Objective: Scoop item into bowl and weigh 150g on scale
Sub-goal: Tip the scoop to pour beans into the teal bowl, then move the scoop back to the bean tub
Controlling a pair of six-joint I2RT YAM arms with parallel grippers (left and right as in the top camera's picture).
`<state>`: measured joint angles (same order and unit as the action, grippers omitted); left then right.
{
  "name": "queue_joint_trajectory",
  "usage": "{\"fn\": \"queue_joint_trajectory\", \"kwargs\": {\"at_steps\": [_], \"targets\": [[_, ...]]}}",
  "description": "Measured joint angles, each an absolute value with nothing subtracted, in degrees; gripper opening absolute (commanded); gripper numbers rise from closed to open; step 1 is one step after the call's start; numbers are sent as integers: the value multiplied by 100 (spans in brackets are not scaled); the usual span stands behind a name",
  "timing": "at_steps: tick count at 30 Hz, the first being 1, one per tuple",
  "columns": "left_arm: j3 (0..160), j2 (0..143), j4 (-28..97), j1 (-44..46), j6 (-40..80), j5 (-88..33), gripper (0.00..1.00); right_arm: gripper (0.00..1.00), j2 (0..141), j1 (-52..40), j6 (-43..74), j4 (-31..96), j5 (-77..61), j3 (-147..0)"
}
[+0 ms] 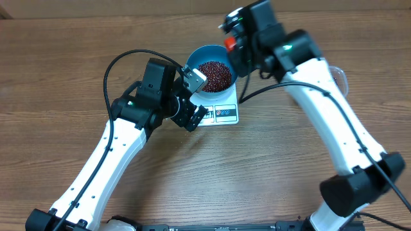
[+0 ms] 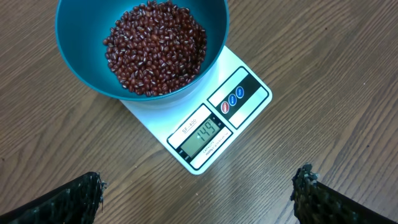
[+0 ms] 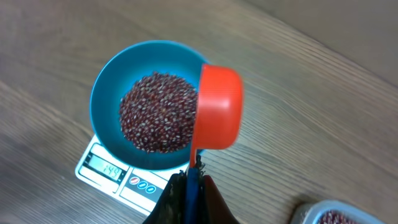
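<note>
The left arm and right arm have white links, black joints, black cables, green lights.

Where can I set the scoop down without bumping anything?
Bare table lies left of the bowl beyond the left arm, and in front of the scale between both arms. Crowded around the bowl: the left gripper, the right gripper with the scoop, and the tub farther right.

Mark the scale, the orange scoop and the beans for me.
scale (image 2: 202,133): left wrist view, on its display window.
orange scoop (image 3: 219,107): right wrist view, on the cup's rounded outside.
beans (image 2: 155,46): left wrist view, middle of the pile.
</note>
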<state>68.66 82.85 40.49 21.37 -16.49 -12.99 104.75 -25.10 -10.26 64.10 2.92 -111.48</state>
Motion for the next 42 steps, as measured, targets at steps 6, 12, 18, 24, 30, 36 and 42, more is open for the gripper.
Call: {"fn": "queue_joint_trajectory", "kwargs": {"at_steps": [6, 12, 18, 24, 30, 36, 42], "targets": [[6866, 8285, 4051, 2137, -1647, -1299, 100, 4, 9662, -1295, -725, 6735, -526, -11181], [6866, 8285, 4049, 2137, -1647, -1299, 100, 4, 9365, 104, -613, 7286, -1629, -11236], [6866, 8285, 4051, 2139, -1647, -1299, 100, 4, 9371, 1083, -615, 7728, -1984, -11236], [6866, 8285, 4049, 2137, -1647, -1299, 99, 4, 9426, 1352, -749, 7518, -1774, -10604], [6866, 8285, 4051, 2137, -1647, -1299, 100, 4, 9896, 1352, -755, 7098, -1673, -9950], [6866, 8285, 4051, 2137, -1649, -1299, 99, 4, 10457, 1350, -753, 7046, -1457, -9878], [6866, 8285, 4049, 2139, -1647, -1302, 100, 4, 10687, 1350, -751, 7046, -1275, -9876]]}}
